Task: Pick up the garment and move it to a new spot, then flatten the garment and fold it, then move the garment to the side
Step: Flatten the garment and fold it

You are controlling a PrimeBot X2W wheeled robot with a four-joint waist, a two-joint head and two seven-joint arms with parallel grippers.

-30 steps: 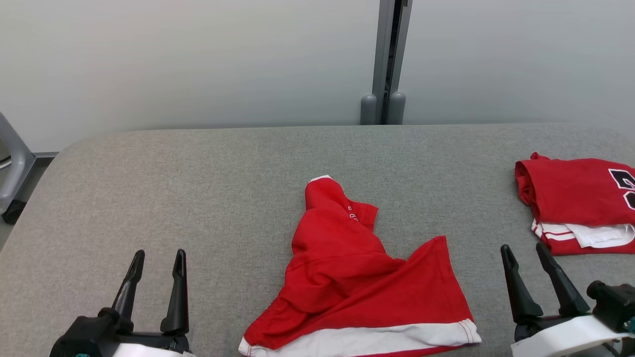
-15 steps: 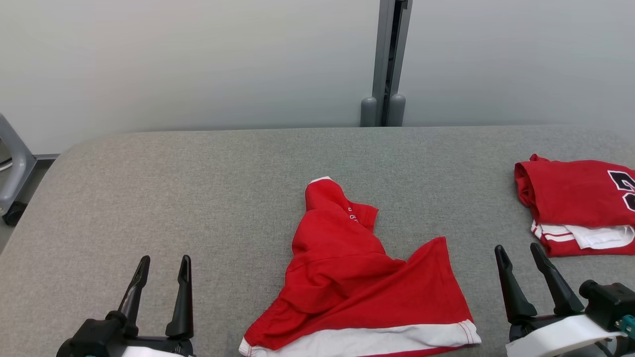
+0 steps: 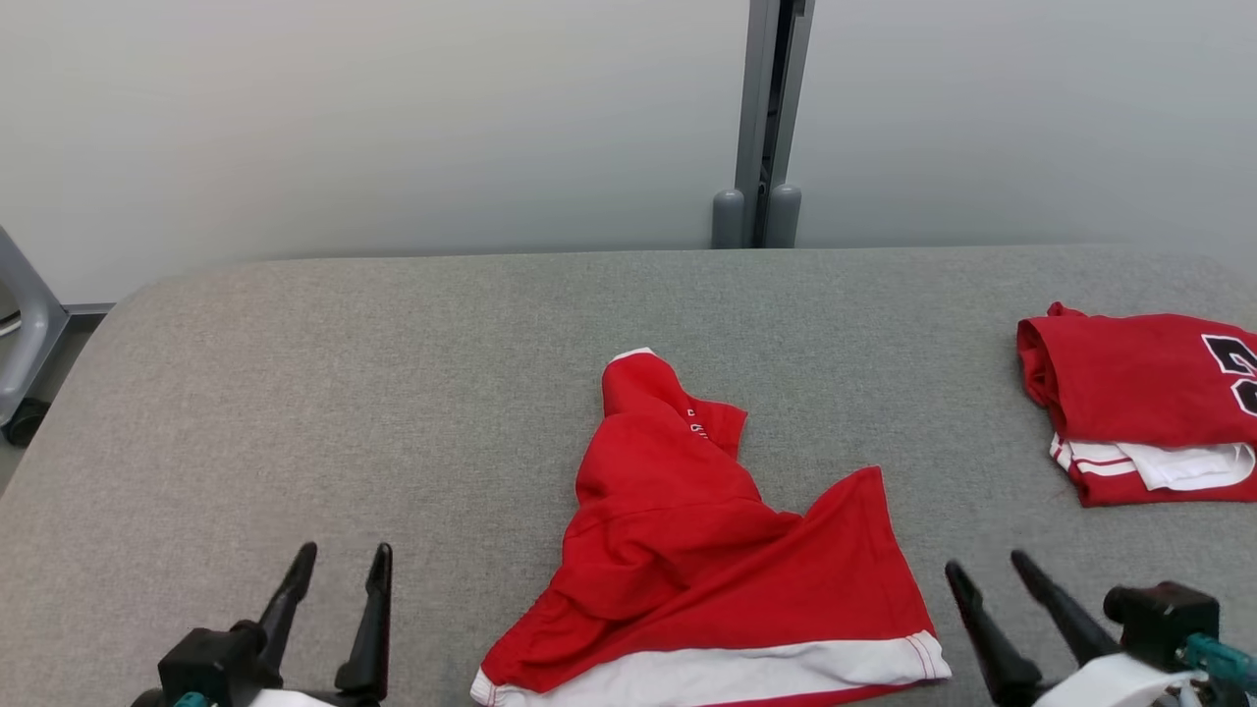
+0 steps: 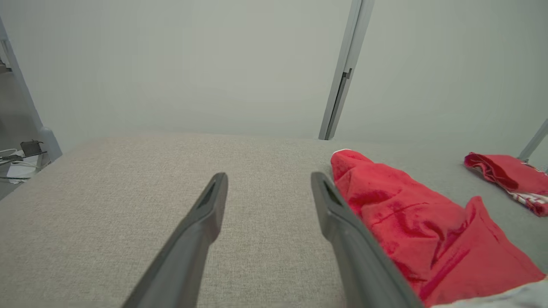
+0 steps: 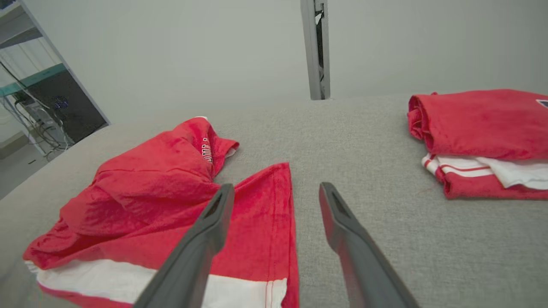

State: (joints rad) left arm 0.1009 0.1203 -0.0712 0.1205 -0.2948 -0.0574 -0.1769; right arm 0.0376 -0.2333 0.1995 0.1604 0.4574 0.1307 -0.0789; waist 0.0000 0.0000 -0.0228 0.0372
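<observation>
Red with a white hem, the crumpled garment point(image 3: 707, 570) lies on the grey padded table point(image 3: 393, 393), with my left gripper point(image 3: 345, 550) spread and empty to its left, my right gripper point(image 3: 983, 563) spread and empty just right of it, and a folded red stack point(image 3: 1139, 393) farther right.

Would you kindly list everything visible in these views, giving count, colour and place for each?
crumpled garment: one, red with a white hem band, middle of the table, near its front edge
folded garment pile: one, red and white, far right of the table
table: one, grey fabric top, across the scene
post: one, grey, upright against the pale wall behind the table
frame: one, grey, past the table's left end
left end effector: one, dark, open and empty, lower left
right end effector: one, dark, open and empty, lower right
</observation>
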